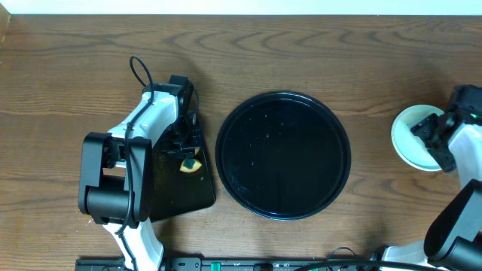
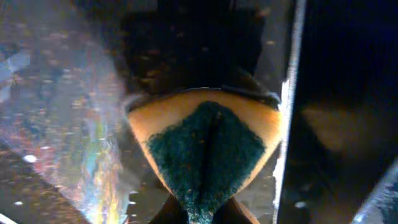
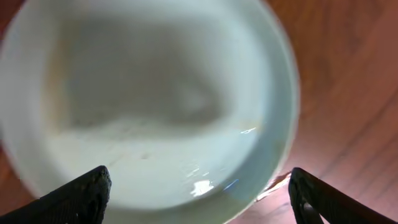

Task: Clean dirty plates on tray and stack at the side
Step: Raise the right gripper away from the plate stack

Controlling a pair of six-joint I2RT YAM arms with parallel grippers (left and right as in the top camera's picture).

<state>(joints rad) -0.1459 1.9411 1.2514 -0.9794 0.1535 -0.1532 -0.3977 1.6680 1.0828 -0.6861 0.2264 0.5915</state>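
1. Right, left arm (image 1: pixel 143 128) first: it reaches from the near edge of the table (image 1: pixel 68 75) out over the left half, elbow bent, wrist tipped down above the rectangular black tray (image 1: pixel 177 199).
2. The left gripper (image 1: pixel 188 154) is clenched on a sponge (image 1: pixel 190 166), and the left wrist view shows it pinched at one end, orange body with a dark green scouring face (image 2: pixel 208 149), just above the glossy tray floor.
3. Over to the right arm (image 1: pixel 459 150): it rises from the near right corner, wrist pointing left and hanging over the right edge of the table.
4. The right gripper (image 1: pixel 433 132) is released. In the wrist view its two fingertips (image 3: pixel 93 186) stand wide apart, either side of the near rim of the pale-blue plate (image 3: pixel 155 106), with nothing gripped.
5. That plate (image 1: pixel 407 139) lies flat on the wood by the right edge, half covered by the gripper from above; whether more plates lie under it, I cannot tell.
6. The round black tray (image 1: pixel 283 154) sits mid-table between the two arms, well apart from the plate and just beside the rectangular tray.
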